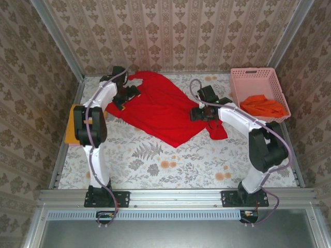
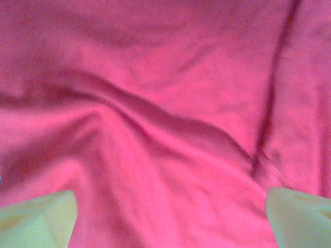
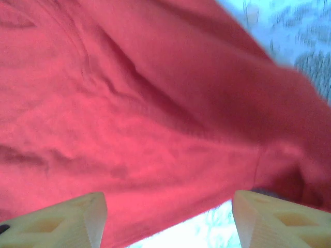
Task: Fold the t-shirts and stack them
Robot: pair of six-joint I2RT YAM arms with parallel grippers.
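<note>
Cloth of the red t-shirt point(image 1: 160, 111) lies spread mid-tabletop point(image 1: 155, 160), long axis running 10 o'clock to 4 o'clock; left pincer point(image 1: 126, 97) at its 9 o'clock edge, jaws wide, gripping nothing; right pincer point(image 1: 199, 112) at 3 o'clock, likewise spread, empty.

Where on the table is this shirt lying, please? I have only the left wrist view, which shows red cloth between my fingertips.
Observer: The red t-shirt lies spread, somewhat rumpled, across the far middle of the table, between the two arms.
Operator: Thank you. How does the other gripper stand?
Observer: The right gripper is open above the shirt's right part, holding nothing.
Operator: Are there any other shirts nearby?
Observer: An orange t-shirt lies bunched inside the pink basket at the table's far right corner.
</note>
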